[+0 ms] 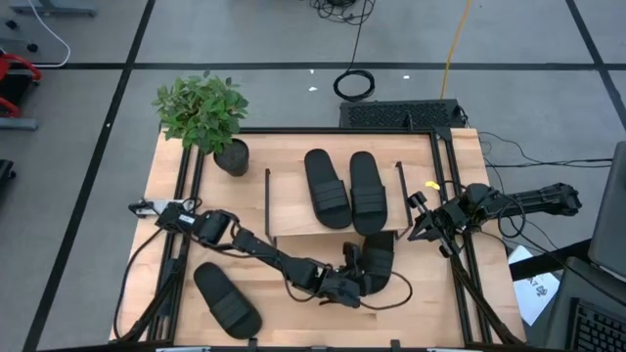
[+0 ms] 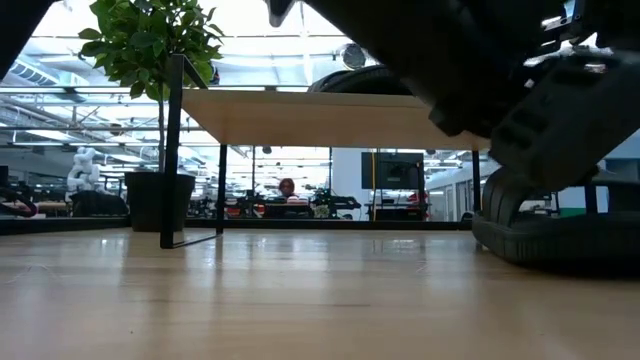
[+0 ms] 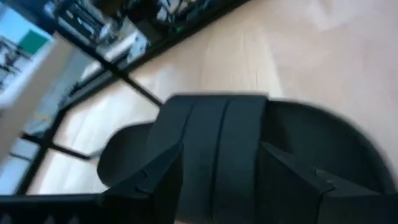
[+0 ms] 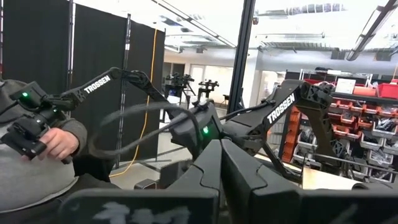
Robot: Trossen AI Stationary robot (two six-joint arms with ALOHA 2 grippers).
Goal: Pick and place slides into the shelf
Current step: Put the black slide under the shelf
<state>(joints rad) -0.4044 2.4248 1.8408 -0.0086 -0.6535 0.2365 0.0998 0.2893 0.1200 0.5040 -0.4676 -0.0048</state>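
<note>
Closest to the low camera: left gripper [image 2: 520, 110] with a black slide [image 2: 560, 235] on the tabletop beneath it, filling the right of that view. High view: left arm reaches across the table's front to this slide [image 1: 375, 262], which lies just in front of the shelf [image 1: 293, 210], partly at its front edge. Left wrist view: both fingers [image 3: 298, 180] straddle the slide's strap [image 3: 217, 149], spread apart; contact with the strap cannot be confirmed. Two slides [image 1: 342, 188] lie side by side on the shelf's top board. Fourth slide [image 1: 226, 299] lies on the table's front left. Right gripper [image 1: 423, 223] waits beside the shelf's right end, fingers together, empty. Potted plant [image 1: 205, 117] at back-left corner.
</note>
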